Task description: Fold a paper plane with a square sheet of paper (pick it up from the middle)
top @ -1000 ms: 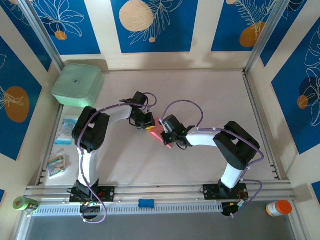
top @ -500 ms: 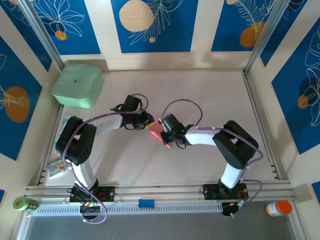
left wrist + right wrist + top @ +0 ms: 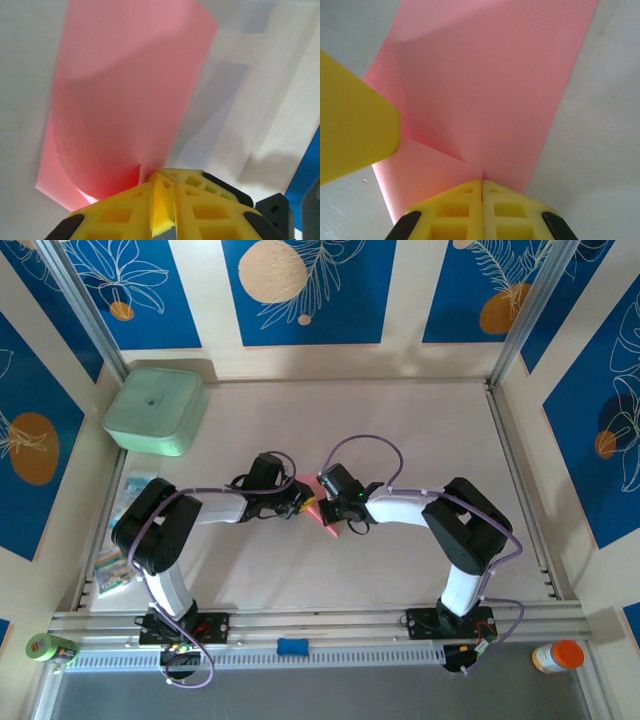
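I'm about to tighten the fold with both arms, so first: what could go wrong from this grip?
1. Only the right gripper is shut on the thin pink sheet. If it pulls away, the sheet may tear at the pinch.
2. The sheet bows upward beside the right pinch, so pushing inward could set a stray crease.
3. A left finger sits close to the right gripper, so a small move might make them collide.
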You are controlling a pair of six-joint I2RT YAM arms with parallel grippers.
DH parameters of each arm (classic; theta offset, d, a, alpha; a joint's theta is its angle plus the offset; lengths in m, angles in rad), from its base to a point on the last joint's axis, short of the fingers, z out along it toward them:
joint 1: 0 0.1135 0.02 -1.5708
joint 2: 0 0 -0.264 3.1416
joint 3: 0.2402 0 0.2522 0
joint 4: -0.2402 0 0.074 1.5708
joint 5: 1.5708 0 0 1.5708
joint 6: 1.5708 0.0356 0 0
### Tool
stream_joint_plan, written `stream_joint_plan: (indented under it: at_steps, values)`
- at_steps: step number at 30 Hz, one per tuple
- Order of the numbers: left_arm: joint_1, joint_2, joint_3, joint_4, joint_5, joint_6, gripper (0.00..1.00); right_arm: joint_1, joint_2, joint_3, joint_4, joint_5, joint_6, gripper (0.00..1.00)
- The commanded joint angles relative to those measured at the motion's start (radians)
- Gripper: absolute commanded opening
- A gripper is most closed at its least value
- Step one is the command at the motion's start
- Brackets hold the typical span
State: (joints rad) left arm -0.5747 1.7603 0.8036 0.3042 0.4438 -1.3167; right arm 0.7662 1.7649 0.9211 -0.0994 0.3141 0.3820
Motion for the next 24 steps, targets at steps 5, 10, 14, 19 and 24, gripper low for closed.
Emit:
stream_joint_plan:
  at_steps: [5, 10, 14, 19, 24]
  values:
    - [-0.032, -0.048, 0.008, -0.065, -0.036, 0.034, 0.17, 0.002, 0.032, 0.009, -0.077, -0.021, 0.031, 0.0]
    - [-0.051, -0.033, 0.01, -0.07, -0.036, 0.04, 0.16, 0.001, 0.036, 0.012, -0.08, -0.024, 0.034, 0.0]
    - [-0.054, -0.021, 0.014, -0.074, -0.038, 0.051, 0.16, 0.001, 0.039, 0.01, -0.082, -0.026, 0.036, 0.0]
    - [-0.053, -0.009, 0.015, -0.092, -0.046, 0.066, 0.16, 0.001, 0.039, 0.01, -0.083, -0.028, 0.036, 0.0]
    - [-0.054, -0.001, 0.014, -0.102, -0.052, 0.08, 0.15, 0.002, 0.038, 0.01, -0.086, -0.028, 0.035, 0.0]
